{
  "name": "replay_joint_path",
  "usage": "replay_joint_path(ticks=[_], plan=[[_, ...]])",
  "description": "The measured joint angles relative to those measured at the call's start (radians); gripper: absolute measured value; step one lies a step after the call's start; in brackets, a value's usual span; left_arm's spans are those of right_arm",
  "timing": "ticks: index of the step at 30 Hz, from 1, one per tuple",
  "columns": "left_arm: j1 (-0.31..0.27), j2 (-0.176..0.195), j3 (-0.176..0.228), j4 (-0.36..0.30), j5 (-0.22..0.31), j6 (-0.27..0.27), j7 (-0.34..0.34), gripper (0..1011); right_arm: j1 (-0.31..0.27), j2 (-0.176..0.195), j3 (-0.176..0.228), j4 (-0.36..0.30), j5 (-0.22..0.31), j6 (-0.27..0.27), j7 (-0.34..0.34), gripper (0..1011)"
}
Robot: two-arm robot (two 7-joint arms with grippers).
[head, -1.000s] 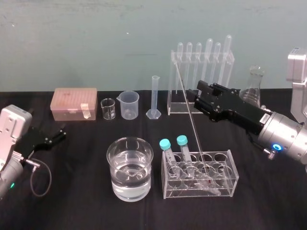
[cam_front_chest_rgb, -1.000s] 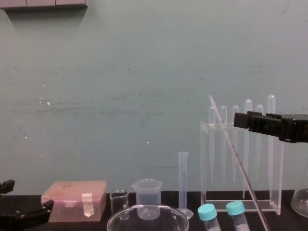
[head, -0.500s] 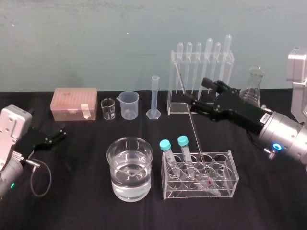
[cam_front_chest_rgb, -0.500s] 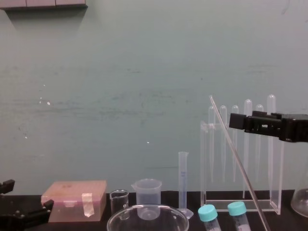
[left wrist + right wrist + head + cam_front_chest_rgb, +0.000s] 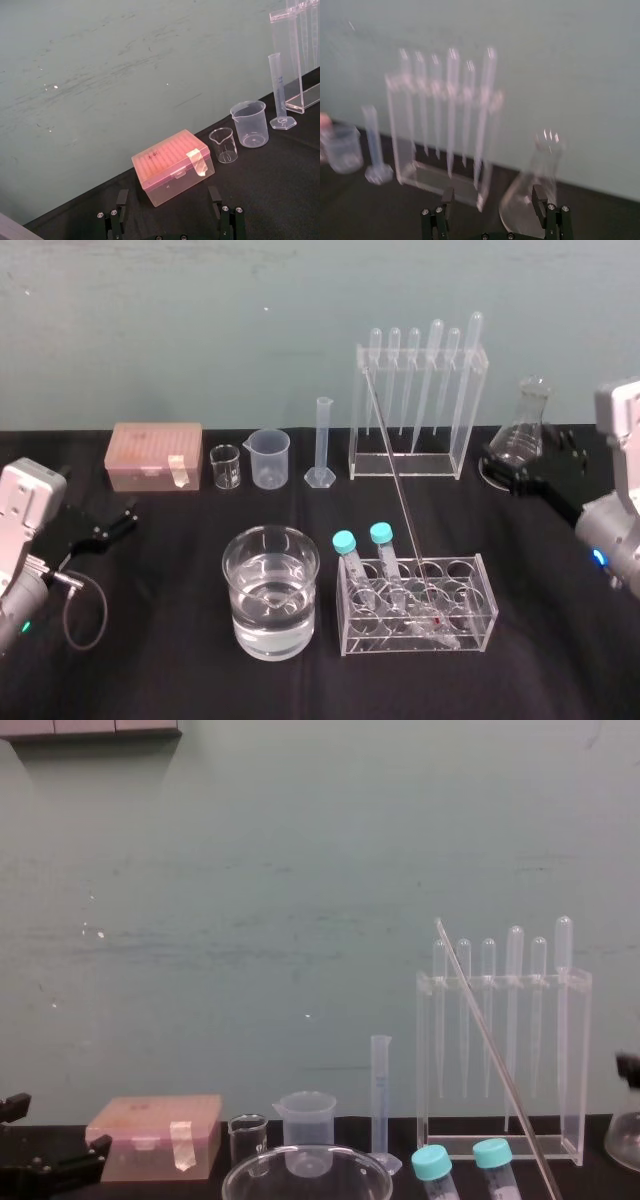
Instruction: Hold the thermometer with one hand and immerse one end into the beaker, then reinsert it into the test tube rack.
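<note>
The thermometer [image 5: 397,485] leans up and back out of the low clear test tube rack [image 5: 470,615], its red tip down inside, beside two teal-capped tubes [image 5: 362,540]; nothing holds it. It also crosses the chest view [image 5: 494,1050]. The water-filled beaker [image 5: 270,590] stands left of the rack. My right gripper [image 5: 510,475] is at the far right, near the flask, well away from the thermometer; its fingers [image 5: 545,210] are open and empty. My left gripper [image 5: 115,523] rests at the left edge, open [image 5: 170,212].
Along the back stand a pink tip box [image 5: 155,455], a small glass beaker [image 5: 225,467], a plastic beaker [image 5: 269,458], a graduated cylinder [image 5: 322,445], a tall clear frame [image 5: 400,465] hung with pipettes, and a conical flask [image 5: 522,430] just ahead of the right gripper.
My right gripper opened, let go of the thermometer and drew back to the right. The thermometer stays leaning in the rack. The left arm has not moved.
</note>
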Motion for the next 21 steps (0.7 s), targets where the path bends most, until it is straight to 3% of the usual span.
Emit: replay_joint_path(ticks=[21], plan=[[0.0,0.0,0.0,0.0,0.0,0.0,0.0,1008,0.001,-0.001,0.004,-0.008,0.008,-0.012,0.004,1004]])
